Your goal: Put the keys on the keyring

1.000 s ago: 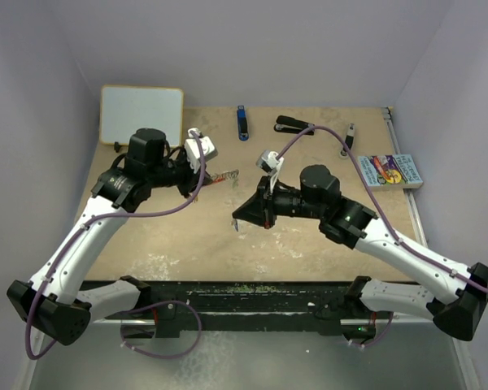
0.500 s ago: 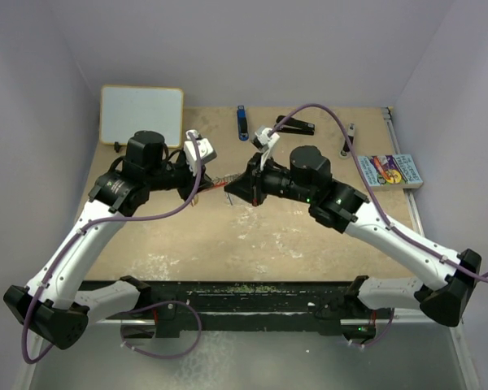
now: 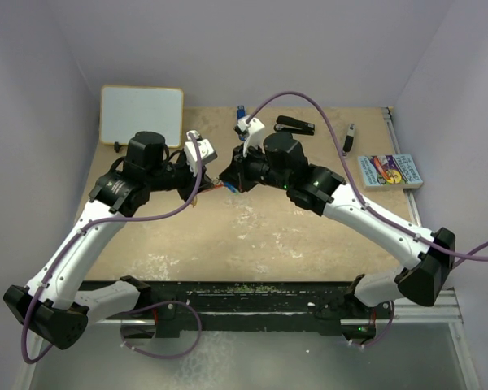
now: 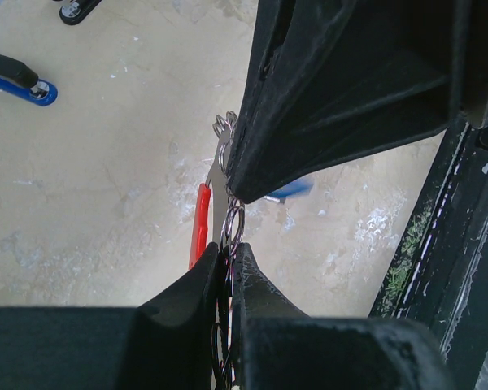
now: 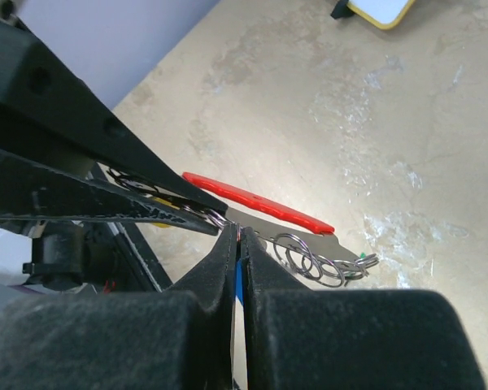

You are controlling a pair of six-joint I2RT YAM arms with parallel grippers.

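My left gripper (image 4: 228,252) is shut on the silvery ring end of the keyring and holds it above the table. The keyring's red crescent clip (image 4: 199,223) sticks out past the fingertips and also shows in the right wrist view (image 5: 256,201), with several silver rings (image 5: 317,260) hanging at its far end. My right gripper (image 5: 238,231) is shut on a thin key with a blue tag (image 5: 238,284). Its tips touch the ring right beside the left fingers (image 5: 81,191). In the top view the two grippers meet at the keyring (image 3: 220,185). A yellow tag (image 5: 167,219) and a green bit (image 5: 362,256) hang on the rings.
A whiteboard (image 3: 141,114) lies at the back left. A blue-and-black stick (image 4: 16,77), a black stapler (image 3: 297,124) and a small dark pen-like thing (image 3: 350,138) lie along the back edge. A colourful book (image 3: 389,172) sits at the right edge.
My right arm has swung toward the back and slightly to the left from the table's middle until its tips meet the left gripper at the keyring. The left arm has barely moved.
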